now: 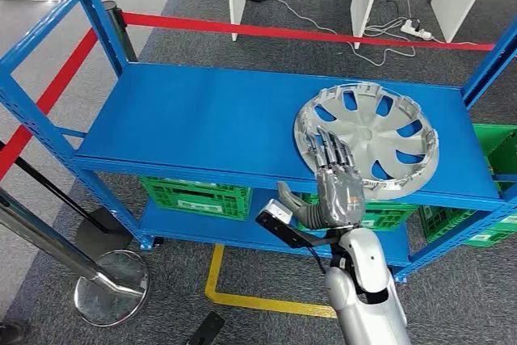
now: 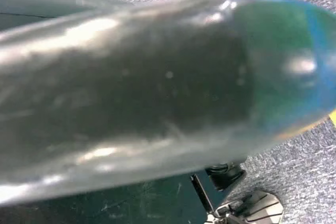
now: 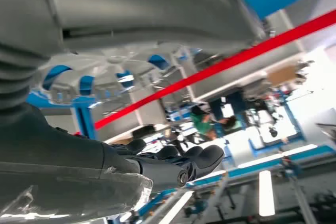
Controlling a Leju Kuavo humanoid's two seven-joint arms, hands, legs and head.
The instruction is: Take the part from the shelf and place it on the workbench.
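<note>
The part is a silver hubcap (image 1: 371, 131) lying flat at the right end of the blue shelf's top board (image 1: 201, 115). My right hand (image 1: 338, 187) reaches over the shelf's front edge at the hubcap's near left rim. Its fingers (image 1: 329, 149) are held straight above that rim, and the thumb (image 1: 289, 199) sticks out to the left below the board's edge. Nothing is gripped. In the right wrist view the hubcap (image 3: 115, 74) sits just beyond the dark fingers (image 3: 198, 161), which are stretched out side by side.
Green crates (image 1: 195, 197) stand on the lower shelf board, and another green crate (image 1: 497, 147) is at the far right. A red barrier tape (image 1: 292, 34) runs behind the shelf. A stanchion base (image 1: 113, 284) and a yellow floor line (image 1: 213, 280) lie in front.
</note>
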